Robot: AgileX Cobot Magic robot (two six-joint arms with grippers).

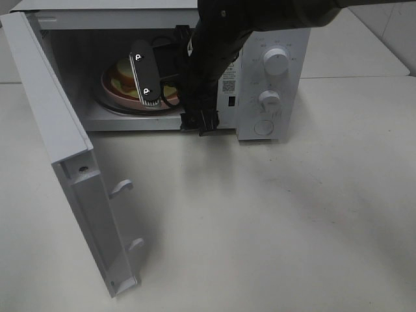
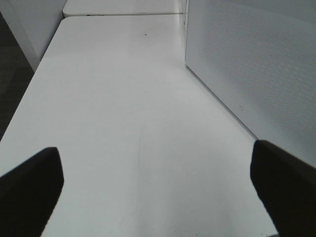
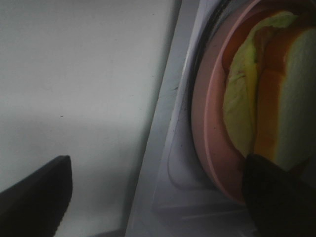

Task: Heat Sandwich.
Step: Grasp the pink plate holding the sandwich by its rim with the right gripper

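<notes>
White surface [image 1: 273,214], open microwave [image 1: 291,91], sandwich [image 1: 122,67] on plate [image 1: 108,89] inside.
Right hand [image 1: 174,103] open; sandwich looks soft, squashable: better held by plate rim.

sandwich [image 1: 122,70] | white bread, yellow-green filling | on pink plate [image 1: 108,89] | inside open microwave [image 1: 279,39]

A big white desk [image 1: 292,214] fills most of what we can see. Behind it sits another desk [image 1: 364,45], also white, with a thin line between the 2. A soft grey shadow [image 1: 195,162] lies on the top. In the left wrist view, a dark floor [image 2: 12,74] runs beside the desk, and a white wall [image 2: 34,19] stands at its far end. The light is soft and even.
</notes>
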